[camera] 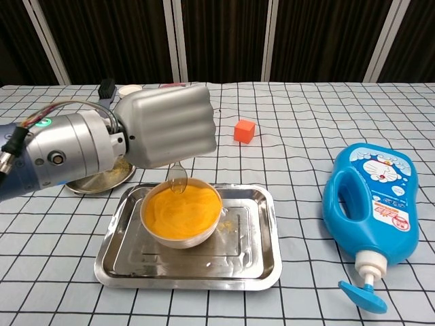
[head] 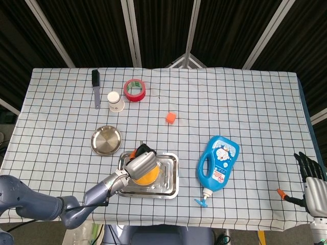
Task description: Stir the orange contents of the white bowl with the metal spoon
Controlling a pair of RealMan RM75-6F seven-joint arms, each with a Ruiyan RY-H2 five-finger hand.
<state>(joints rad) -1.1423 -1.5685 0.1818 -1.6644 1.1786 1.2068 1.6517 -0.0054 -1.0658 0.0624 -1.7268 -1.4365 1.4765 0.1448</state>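
Note:
A white bowl full of orange contents stands in the left half of a steel tray. My left hand hovers right above the bowl, gripping the metal spoon, whose bowl end dips at the far rim of the orange surface. In the head view the left hand covers most of the bowl. My right hand rests at the table's right front corner, away from the task, fingers apart and empty.
A blue detergent bottle lies right of the tray. An orange cube sits behind it. A small steel dish, a paper cup, a red tape roll and a black brush lie at the back left.

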